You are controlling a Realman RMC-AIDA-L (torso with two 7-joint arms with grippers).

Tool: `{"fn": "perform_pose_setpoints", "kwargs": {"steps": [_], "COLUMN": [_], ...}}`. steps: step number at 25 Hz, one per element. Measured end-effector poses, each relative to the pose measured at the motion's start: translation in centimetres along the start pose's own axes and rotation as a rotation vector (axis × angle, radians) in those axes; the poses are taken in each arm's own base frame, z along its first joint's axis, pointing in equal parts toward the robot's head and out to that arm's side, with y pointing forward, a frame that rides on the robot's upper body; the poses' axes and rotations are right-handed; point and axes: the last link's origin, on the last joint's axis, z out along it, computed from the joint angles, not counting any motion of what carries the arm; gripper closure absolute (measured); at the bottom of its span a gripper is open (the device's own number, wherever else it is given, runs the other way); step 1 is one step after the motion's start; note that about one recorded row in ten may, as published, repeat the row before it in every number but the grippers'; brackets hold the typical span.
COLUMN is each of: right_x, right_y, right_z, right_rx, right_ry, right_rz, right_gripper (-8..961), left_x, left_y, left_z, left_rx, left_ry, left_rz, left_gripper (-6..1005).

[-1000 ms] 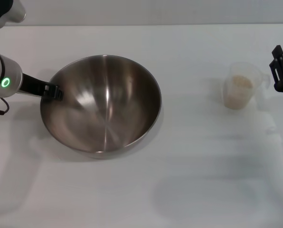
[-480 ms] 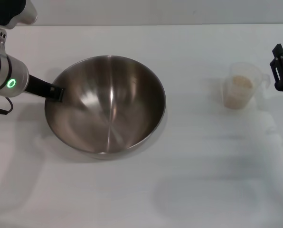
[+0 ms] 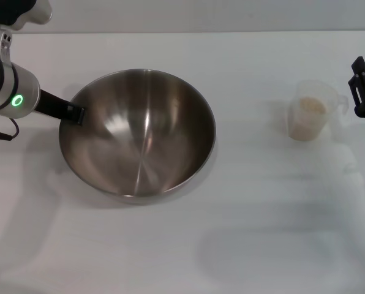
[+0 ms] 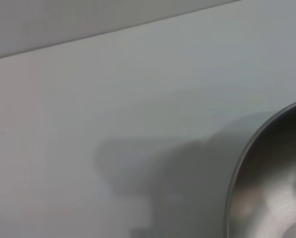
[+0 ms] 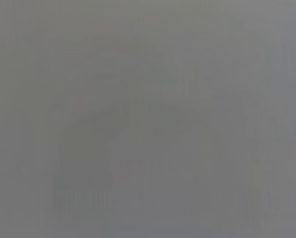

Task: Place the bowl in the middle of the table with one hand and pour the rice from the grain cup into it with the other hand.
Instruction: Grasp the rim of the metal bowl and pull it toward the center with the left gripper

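The bowl (image 3: 137,133) is used as the landmark. It rests on the table (image 3: 244,233), left of the table's middle as seen from the head view, so the first step is judged unfinished.

The left gripper (image 3: 72,114) is clamped on the bowl's left rim, one finger lying over the inner wall; the arm extends away to the bowl's left. In the left wrist view only an arc of the bowl's rim and bare tabletop are seen.

The grain cup (image 3: 309,118) stands upright well to the right of the bowl, apart from it, with the rice (image 3: 311,106) visible as a pale mass inside. The right gripper (image 3: 363,92) is seen just beyond the cup on the side away from the bowl, not touching it; whether it is released or clenched cannot be told. Nothing usable is shown by the right wrist view.

Handling, as judged:
- Bowl: stiff, smooth steel, likely slippery on the table; a rim pinch is suited to dragging, less so to lifting.
- Cup: light, thin plastic, easily tipped; the side handle or the wall below the rim is the sensible hold, kept level until it is over the bowl.
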Motion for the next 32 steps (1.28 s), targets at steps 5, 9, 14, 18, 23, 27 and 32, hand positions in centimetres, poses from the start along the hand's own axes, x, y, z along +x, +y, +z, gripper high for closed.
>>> {"fn": "perform_pose_setpoints", "kwargs": {"steps": [5,9,14,18,23,27,32], "right_x": [0.0,0.0,0.0,0.0,0.0,0.0,0.0], "right_y": [0.0,0.0,0.0,-0.1,-0.1,-0.1,0.0], "right_z": [0.0,0.0,0.0,0.0,0.0,0.0,0.0], "right_rx": [0.0,0.0,0.0,0.001,0.0,0.0,-0.001], "right_ry": [0.0,0.0,0.0,0.0,0.0,-0.001,-0.003], "right_rz": [0.0,0.0,0.0,-0.002,-0.001,-0.001,-0.001], "right_gripper": [407,408,408,407,407,408,407], "left_x": [0.1,0.4,0.9,1.4,1.8,2.2,2.8], "left_y": [0.0,0.2,0.1,-0.3,-0.4,-0.4,-0.2], "left_z": [-0.1,-0.1,-0.4,-0.8,-0.7,-0.4,-0.4], "left_rx": [-0.001,-0.009,-0.067,-0.142,-0.162,-0.181,-0.231], "left_ry": [-0.01,-0.008,0.018,0.057,0.061,0.053,0.051], "left_rz": [0.02,0.035,0.04,0.028,0.037,0.038,0.046], "left_gripper": [921,925,929,937,952,964,963]}}
